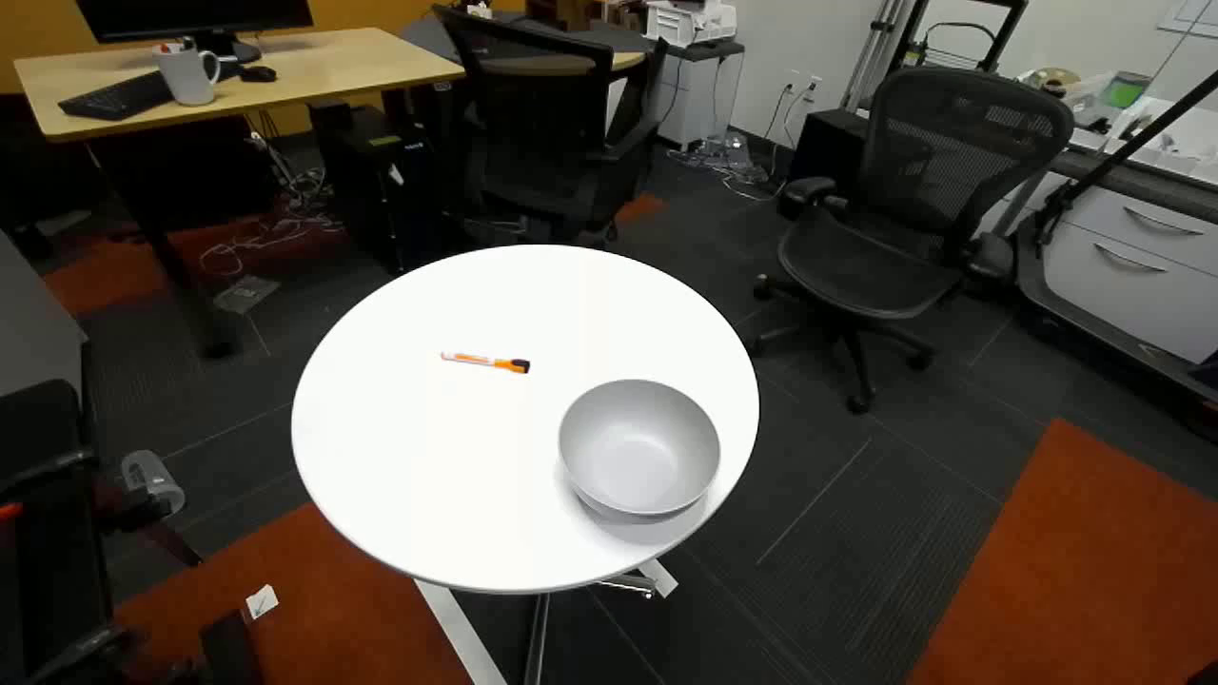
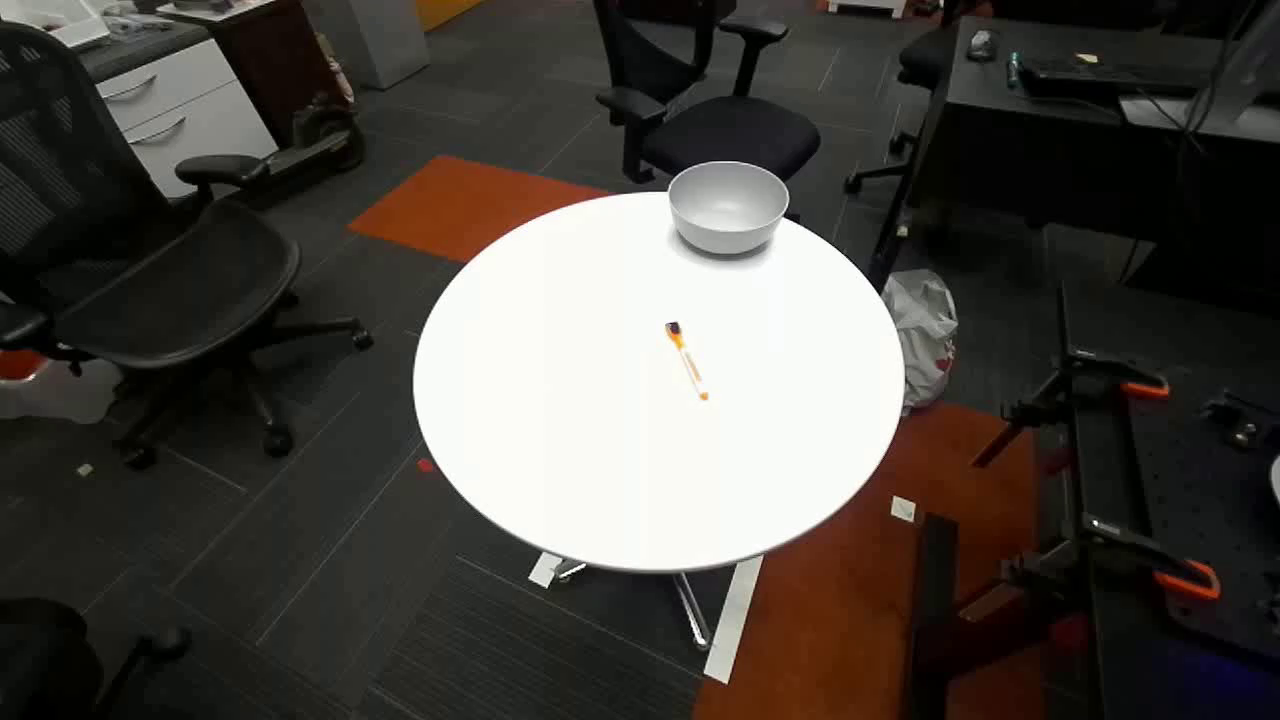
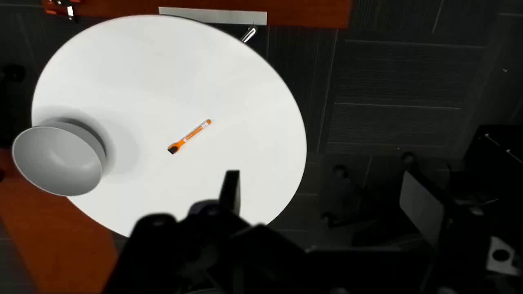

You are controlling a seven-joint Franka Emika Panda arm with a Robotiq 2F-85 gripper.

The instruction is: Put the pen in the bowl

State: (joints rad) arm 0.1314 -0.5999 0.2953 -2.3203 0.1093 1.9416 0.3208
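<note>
The pen, a thin orange and white marker with a dark tip, lies flat on the white table in both exterior views (image 1: 486, 362) (image 2: 688, 362), and also shows in the wrist view (image 3: 192, 134). The bowl, round and grey, stands upright and empty near the table's edge in both exterior views (image 1: 639, 452) (image 2: 728, 205). The wrist view shows the bowl at the left (image 3: 59, 161), apart from the pen. My gripper (image 3: 327, 183) is open and empty in the wrist view, its fingers wide apart, high above the table. The gripper is out of view in both exterior views.
The round white table (image 1: 409, 476) carries the pen and the bowl. A black mesh chair (image 1: 961, 190) and another black chair (image 1: 552, 124) stand near it. A dark bench with orange-handled clamps (image 2: 1150, 480) is beside the table. A desk with a mug (image 1: 190, 76) stands behind.
</note>
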